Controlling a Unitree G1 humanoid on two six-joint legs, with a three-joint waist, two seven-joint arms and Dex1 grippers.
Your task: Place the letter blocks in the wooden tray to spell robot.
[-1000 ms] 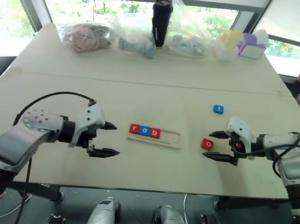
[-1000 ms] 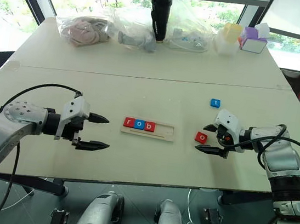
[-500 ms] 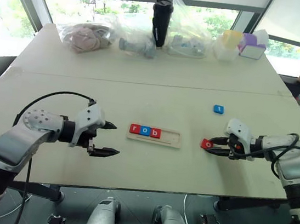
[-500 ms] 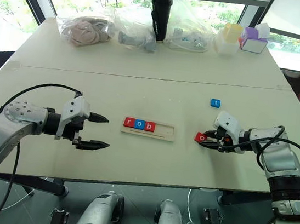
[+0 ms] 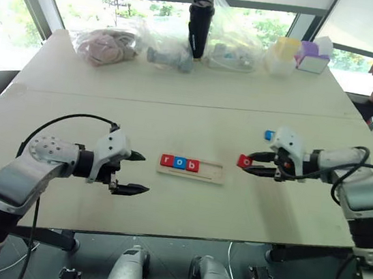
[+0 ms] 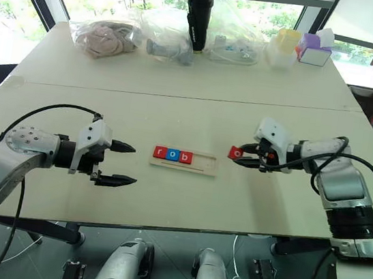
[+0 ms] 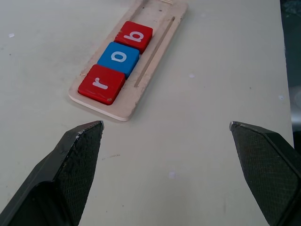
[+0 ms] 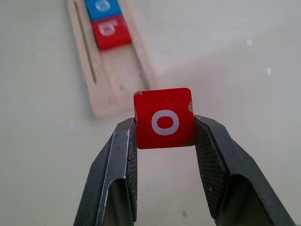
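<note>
Wooden tray [image 5: 192, 170] lengthwise left-to-right, apparently parallel to table edge.

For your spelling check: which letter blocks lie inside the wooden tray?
Inside the wooden tray lie a red r, a blue o and a red b, side by side at its left end. The rest of its groove is bare; nothing covers it.

Bright daylight pours in from the far wide windows [image 5: 155, 8], kinda blown out; pale beige table [image 5: 198, 106] evenly lit, edges bend a bit
</note>
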